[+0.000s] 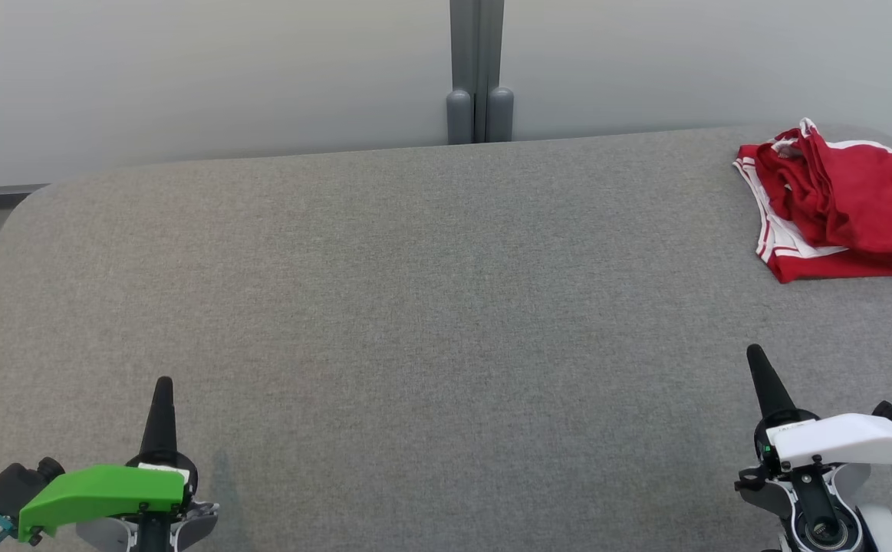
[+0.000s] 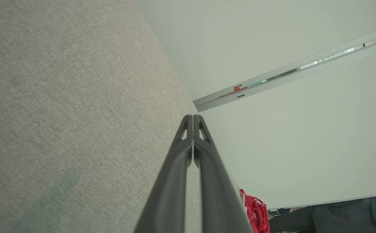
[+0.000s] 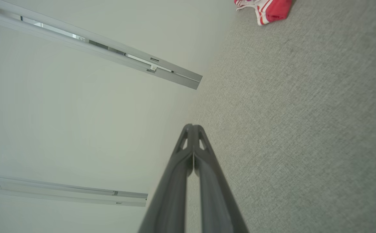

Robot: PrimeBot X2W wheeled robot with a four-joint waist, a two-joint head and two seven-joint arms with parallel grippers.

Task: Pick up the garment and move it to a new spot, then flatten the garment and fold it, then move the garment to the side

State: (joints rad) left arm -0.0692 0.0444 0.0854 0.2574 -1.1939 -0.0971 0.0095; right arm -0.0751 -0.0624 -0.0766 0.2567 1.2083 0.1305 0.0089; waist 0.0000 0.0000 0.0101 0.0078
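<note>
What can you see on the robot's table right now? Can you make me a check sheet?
Surface: grey fabric-covered table, flat, with rounded far corners.
Job's things: red garment with white stripes, crumpled at the far right corner, not yet picked up.
Clutter: nothing seen.
Grippers: left gripper and right gripper both shut, holding nothing, near the front edge, apart from the garment.
Cables: nothing seen.
Surroundings: pale wall panels behind the table, joined by a grey post.

place: lab or office | cues: grey fabric table [image 1: 415,307], pale partition panels [image 1: 185,77]
</note>
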